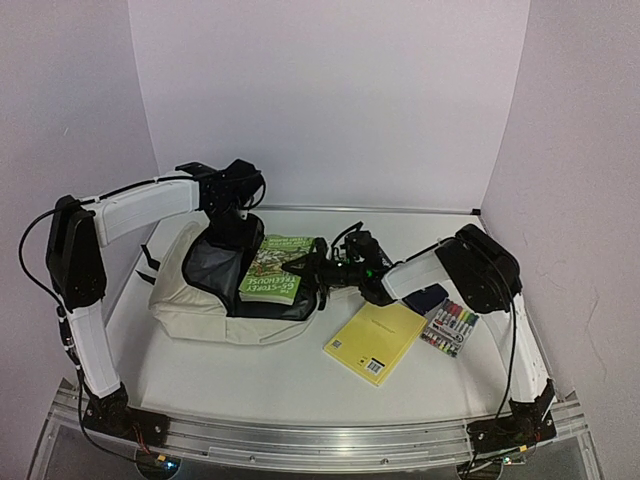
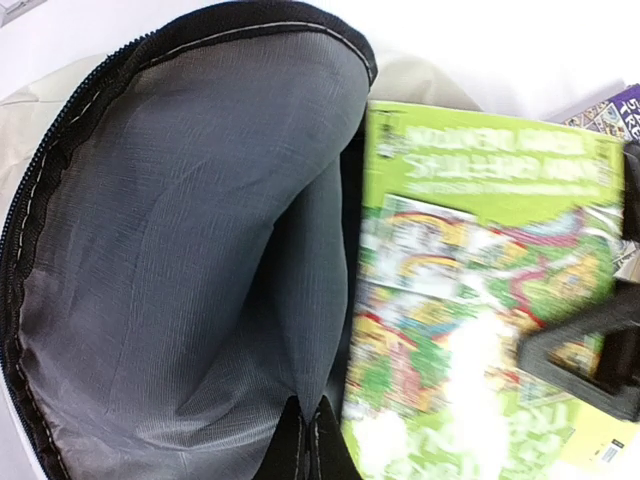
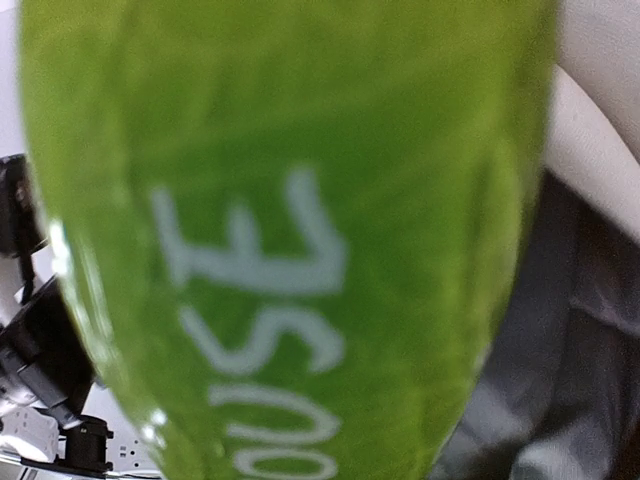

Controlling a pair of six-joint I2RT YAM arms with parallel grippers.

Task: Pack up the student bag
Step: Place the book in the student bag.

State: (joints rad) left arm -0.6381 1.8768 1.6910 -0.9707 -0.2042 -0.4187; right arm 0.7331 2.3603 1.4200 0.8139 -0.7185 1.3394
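Note:
The cream student bag (image 1: 190, 300) lies on its side at the left of the table, its mouth open toward the right. My left gripper (image 1: 232, 232) is shut on the bag's upper opening edge and holds it up; the wrist view shows the fingertips (image 2: 305, 440) pinching the dark grey lining (image 2: 180, 250). My right gripper (image 1: 305, 267) is shut on a green picture book (image 1: 275, 268), held at the bag's mouth with its left end over the opening. The book (image 2: 480, 300) lies beside the lining, and it fills the right wrist view (image 3: 280, 200), hiding the fingers there.
A yellow notebook (image 1: 375, 340) lies front right of the bag. A pack of coloured markers (image 1: 450, 327) and a navy pouch (image 1: 430, 297) lie under the right arm. A purple printed corner (image 2: 610, 112) shows beyond the book. White walls enclose the table.

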